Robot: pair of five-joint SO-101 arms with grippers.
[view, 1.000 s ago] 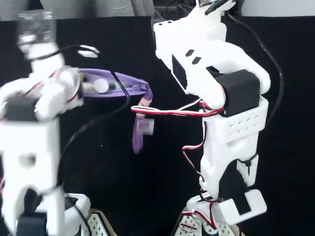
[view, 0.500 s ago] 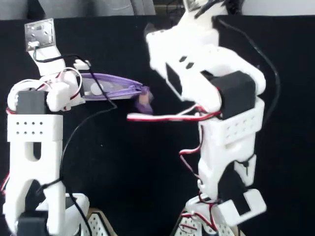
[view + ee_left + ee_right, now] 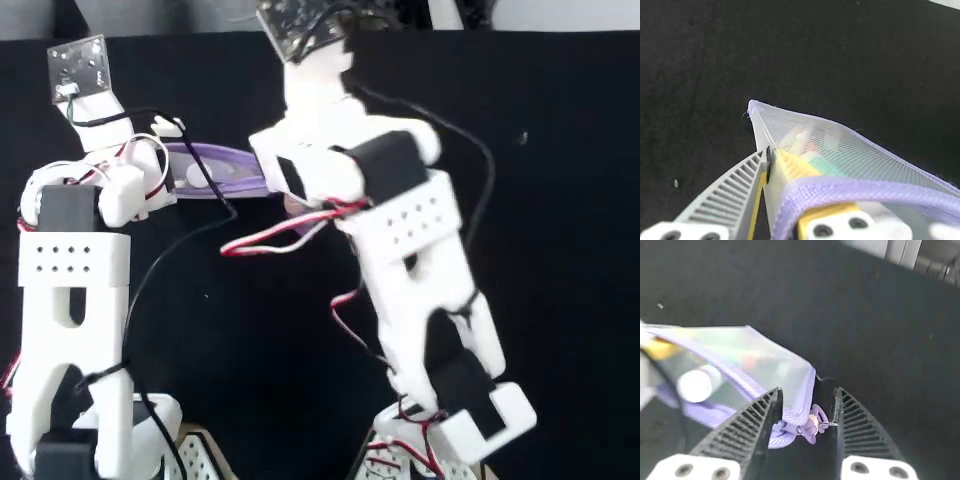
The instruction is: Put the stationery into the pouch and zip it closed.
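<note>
The left gripper [image 3: 771, 156] is clamped on one end of the pouch [image 3: 850, 150], holding it at 10 o'clock over the black desk [image 3: 560, 200]. The right gripper [image 3: 807, 392] is spread, straddling the pouch's 3 o'clock end, with the zipper pull [image 3: 813, 424] between its fingers. The pouch has clear mesh walls and purple trim, and it contains stationery [image 3: 695, 383].

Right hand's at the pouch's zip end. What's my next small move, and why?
Probably shut the right hand on the purple zipper pull. Its fingers stand open either side of it, not yet gripping, while the left hand clamps the pouch at its far end, so it should resist a tug.
</note>
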